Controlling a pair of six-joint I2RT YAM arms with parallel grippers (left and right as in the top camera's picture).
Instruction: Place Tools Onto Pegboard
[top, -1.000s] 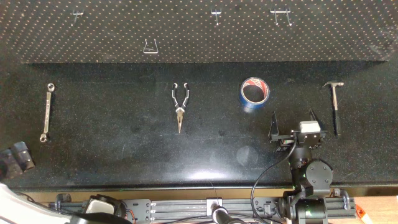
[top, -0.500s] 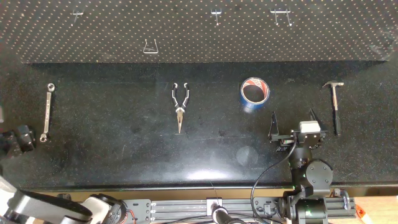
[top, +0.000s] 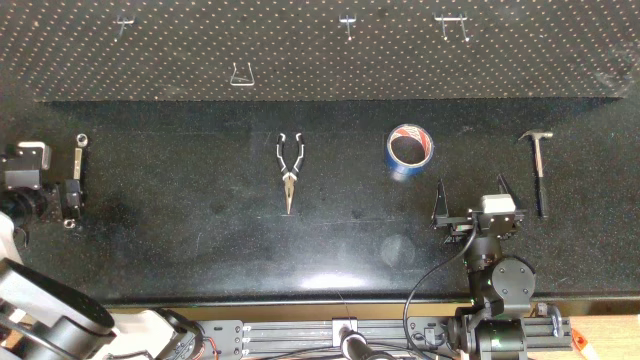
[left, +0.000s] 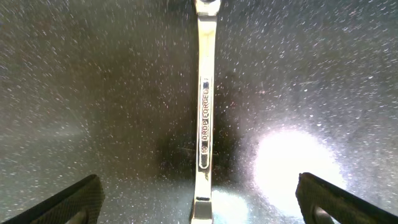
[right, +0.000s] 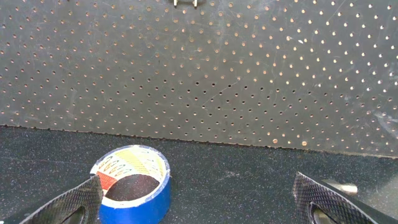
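Note:
A silver wrench (top: 78, 160) lies at the table's left end. My left gripper (top: 42, 195) hovers over it, open, and the wrench's shaft (left: 203, 118) runs lengthwise between the two fingertips (left: 68, 202) without touching them. Needle-nose pliers (top: 290, 170) lie mid-table, a blue tape roll (top: 409, 150) sits right of centre, and a hammer (top: 539, 170) lies at the far right. My right gripper (top: 472, 198) stands open and empty between the tape and the hammer, facing the tape roll (right: 132, 183) and the pegboard (right: 205, 74).
The black pegboard (top: 320, 50) stands along the back edge, with a wire hook (top: 241, 75) low on it and small hooks (top: 124, 24) (top: 347, 22) (top: 451, 24) higher up. Open tabletop lies between the tools.
My left arm has come lower, moving from the table's front left corner to a spot over the wrench. The right arm and all tools have stayed put.

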